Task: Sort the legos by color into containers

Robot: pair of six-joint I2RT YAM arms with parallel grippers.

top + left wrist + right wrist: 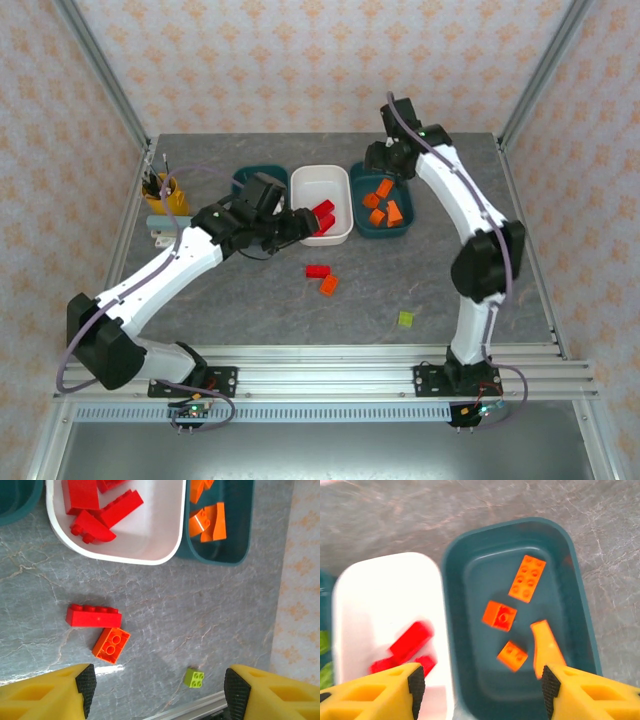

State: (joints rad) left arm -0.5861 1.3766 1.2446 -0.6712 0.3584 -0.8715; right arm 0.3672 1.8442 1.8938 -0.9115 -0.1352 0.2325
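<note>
Looking past your left tool [160, 685], open and empty, you find the loose red lego [93, 615] on the surface [200, 620] near the white tray [131, 560], its long side running finger to finger, nearer this arm.

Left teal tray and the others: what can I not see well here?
Left teal tray: top external view, the left arm covers most of it; contents unseen.
Same tray, left wrist view: cut by the top-left corner.
Red bricks in white tray: right wrist view, blurred; number unclear.
</note>
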